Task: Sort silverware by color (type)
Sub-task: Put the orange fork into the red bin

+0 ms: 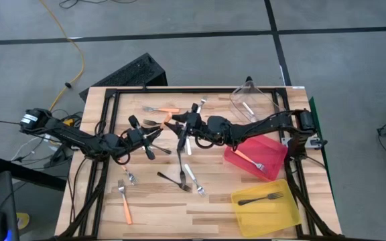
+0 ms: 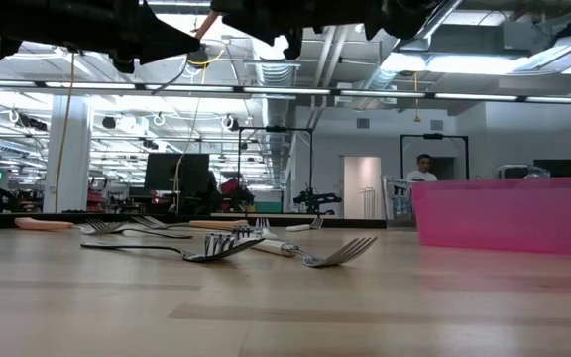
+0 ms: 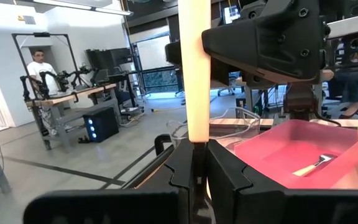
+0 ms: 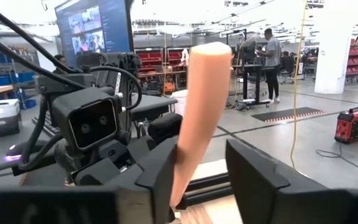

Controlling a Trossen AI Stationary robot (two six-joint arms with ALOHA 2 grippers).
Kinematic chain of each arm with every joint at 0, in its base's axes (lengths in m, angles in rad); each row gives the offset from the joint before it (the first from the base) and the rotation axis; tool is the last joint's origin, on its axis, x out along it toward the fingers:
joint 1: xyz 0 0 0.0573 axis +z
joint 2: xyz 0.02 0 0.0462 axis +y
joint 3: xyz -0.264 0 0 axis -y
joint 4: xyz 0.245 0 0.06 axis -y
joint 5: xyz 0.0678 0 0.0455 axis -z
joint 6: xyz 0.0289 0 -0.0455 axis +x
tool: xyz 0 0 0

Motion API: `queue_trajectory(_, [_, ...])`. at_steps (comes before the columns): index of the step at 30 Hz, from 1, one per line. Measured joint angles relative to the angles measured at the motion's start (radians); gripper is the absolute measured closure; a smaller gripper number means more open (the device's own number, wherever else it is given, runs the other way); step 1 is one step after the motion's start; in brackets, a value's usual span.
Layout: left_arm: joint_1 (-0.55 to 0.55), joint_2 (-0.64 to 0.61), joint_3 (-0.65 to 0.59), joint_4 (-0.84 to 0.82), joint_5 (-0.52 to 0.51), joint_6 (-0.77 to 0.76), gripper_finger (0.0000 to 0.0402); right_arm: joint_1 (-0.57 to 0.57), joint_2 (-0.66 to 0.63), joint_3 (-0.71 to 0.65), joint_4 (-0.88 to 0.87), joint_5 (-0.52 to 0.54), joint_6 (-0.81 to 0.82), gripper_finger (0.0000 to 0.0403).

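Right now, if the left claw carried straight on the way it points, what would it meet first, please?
Most likely the right claw. The left claw, shut on an orange-handled fork, faces the right arm's wrist close ahead, with the red bin lower and beyond. Depth is hard to judge.

Orange fork handle [image 3: 199,68]: top runs out of frame in left wrist view, head hidden between the fingers [image 3: 229,180]. Right wrist view: handle's lower end hidden behind the near finger [image 4: 157,180], contact on the far side can't be told. Low view: both arms cut off at the top edge, grippers not visible. High view: fork heads in the middle pile [image 1: 179,177] too small to separate.
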Motion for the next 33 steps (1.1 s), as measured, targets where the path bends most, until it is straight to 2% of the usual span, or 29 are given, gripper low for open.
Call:
queue_trajectory(6, [0.0, 0.0, 0.0, -0.001, 0.005, -0.007, 0.0391, 0.002, 0.0, 0.0, 0.003, 0.0, 0.017, 0.0321])
queue_trajectory(10, [0.006, 0.0, 0.0, -0.006, 0.061, -0.025, 0.0394, 0.001, 0.0, 0.0, 0.008, 0.013, 0.026, 0.0361])
queue_trajectory(14, [0.011, 0.001, 0.0, -0.01, 0.082, -0.029, 0.0399, -0.007, 0.0, 0.0, 0.007, 0.027, 0.025, 0.0388])
queue_trajectory(16, [0.011, 0.001, 0.0, -0.009, 0.081, -0.027, 0.0401, -0.006, 0.0, 0.0, 0.004, 0.022, 0.025, 0.0389])
queue_trajectory(19, [0.011, 0.001, 0.0, -0.01, 0.082, -0.029, 0.04, -0.005, -0.001, 0.0, -0.028, 0.015, 0.022, 0.0375])
queue_trajectory(26, [0.011, 0.0, 0.0, -0.015, 0.035, -0.019, 0.04, 0.0, -0.017, 0.0, -0.2, 0.016, -0.098, 0.0302])
queue_trajectory(33, [0.011, 0.0, -0.001, -0.019, 0.031, -0.003, 0.0401, -0.005, -0.016, 0.0, -0.374, 0.016, -0.064, 0.0245])
